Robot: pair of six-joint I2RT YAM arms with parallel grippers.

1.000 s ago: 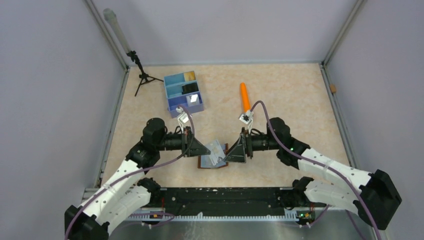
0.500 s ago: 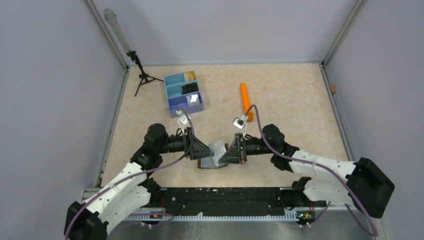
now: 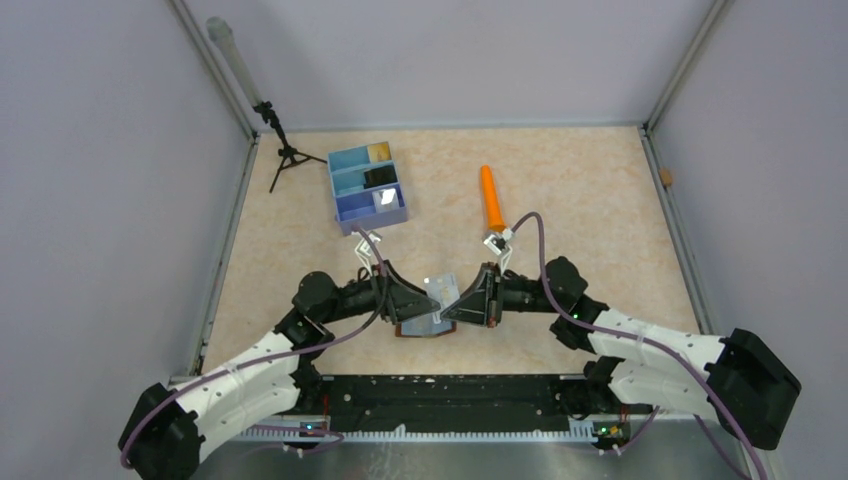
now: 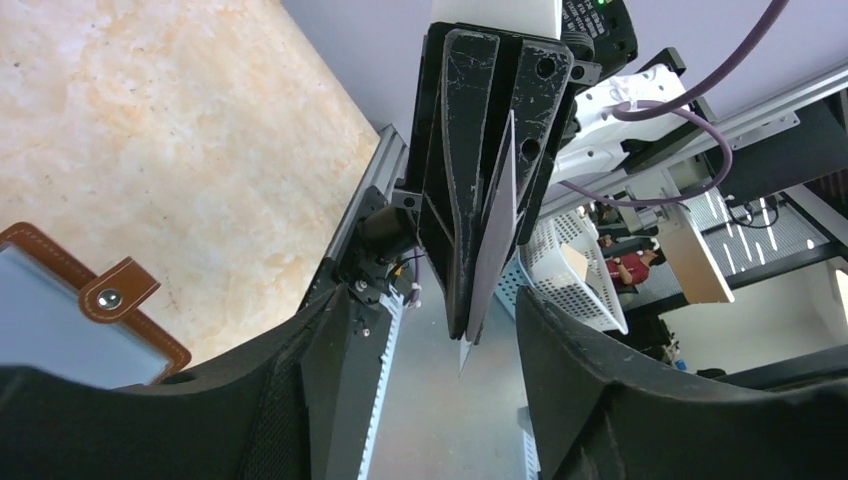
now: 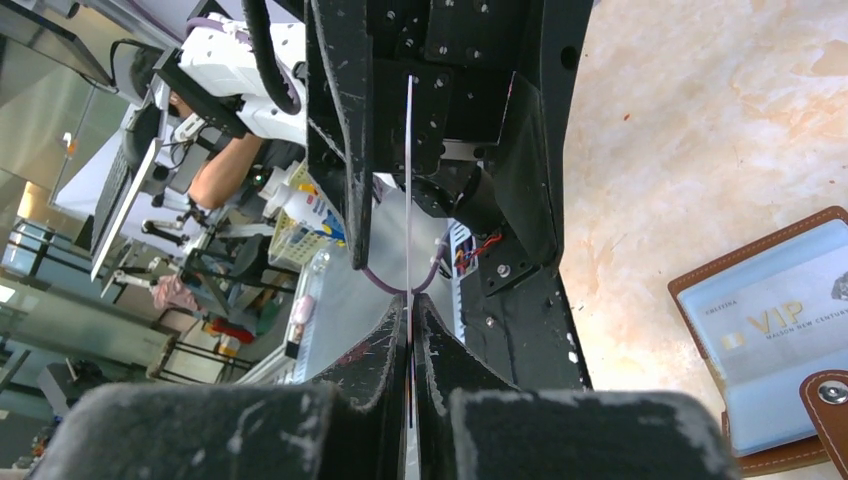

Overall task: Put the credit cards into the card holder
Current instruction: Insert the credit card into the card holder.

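Right gripper [image 5: 408,318] clamped on pale card [image 4: 492,240], held edge-on above table. Left gripper [image 3: 424,301] faces it, jaws spread wide, straddling card's far end without pinching it. Holder [image 4: 118,292] lies open on table just below both grippers. Its clear sleeve shows VIP card [image 5: 790,322], lettered "VIP"; smaller print too fine to read.

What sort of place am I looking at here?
Most likely a robotics lab: the left arm and right arm work on a table boxed in by grey panels, and a person sits beyond.
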